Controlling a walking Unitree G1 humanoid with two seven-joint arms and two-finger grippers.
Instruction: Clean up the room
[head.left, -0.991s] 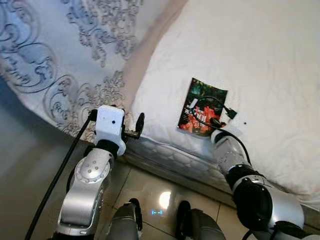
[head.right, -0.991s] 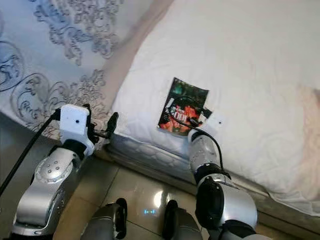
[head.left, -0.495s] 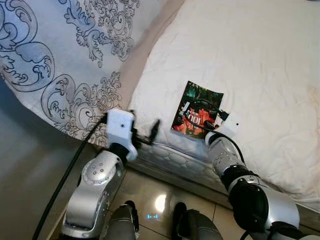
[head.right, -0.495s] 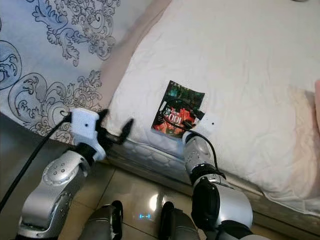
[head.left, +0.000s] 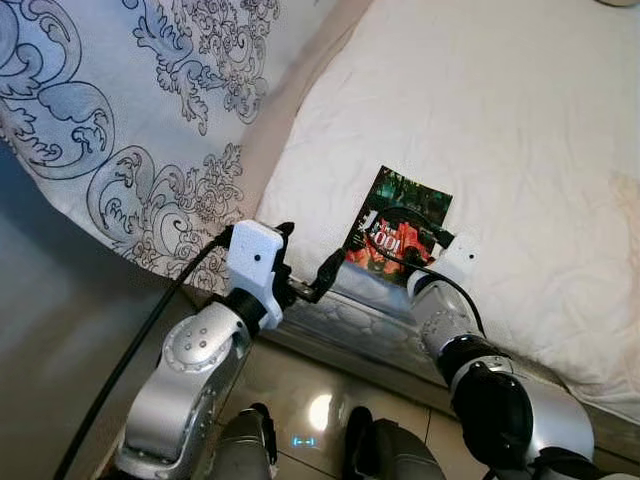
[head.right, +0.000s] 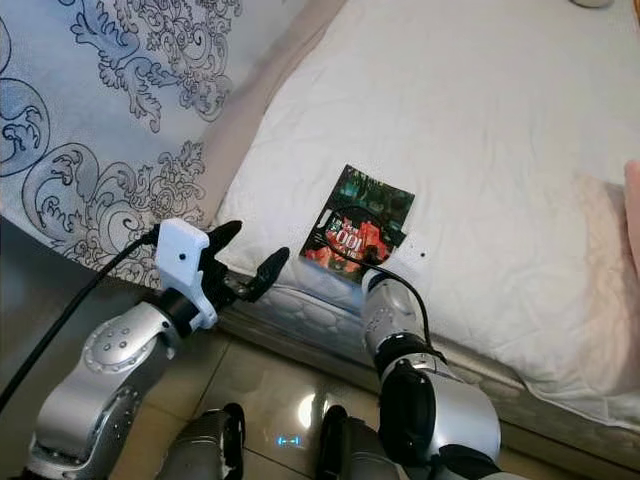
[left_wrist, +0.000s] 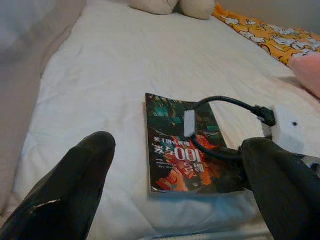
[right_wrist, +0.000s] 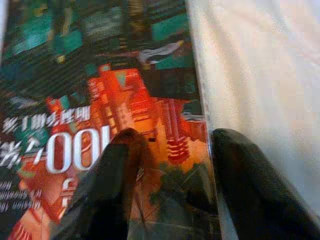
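Note:
A thin book with a dark green and red cover lies flat on the white mattress, close to its near edge. My right gripper rests over the book's near corner, open: one finger is on the cover and the other is on the sheet beside it. My left gripper hovers at the mattress edge just left of the book. It is open wide, and in the left wrist view the book lies ahead between the fingers.
A white quilt with blue scrollwork hangs over the bed's left side, with a beige band beside it. Glossy tiled floor lies below the mattress edge. Plush toys, an orange printed cloth and a pink cushion sit farther along the bed.
My left arm has swung to the right along the mattress edge, closer to the book. The right gripper has stayed at the book's near corner. The camera shifted slightly.

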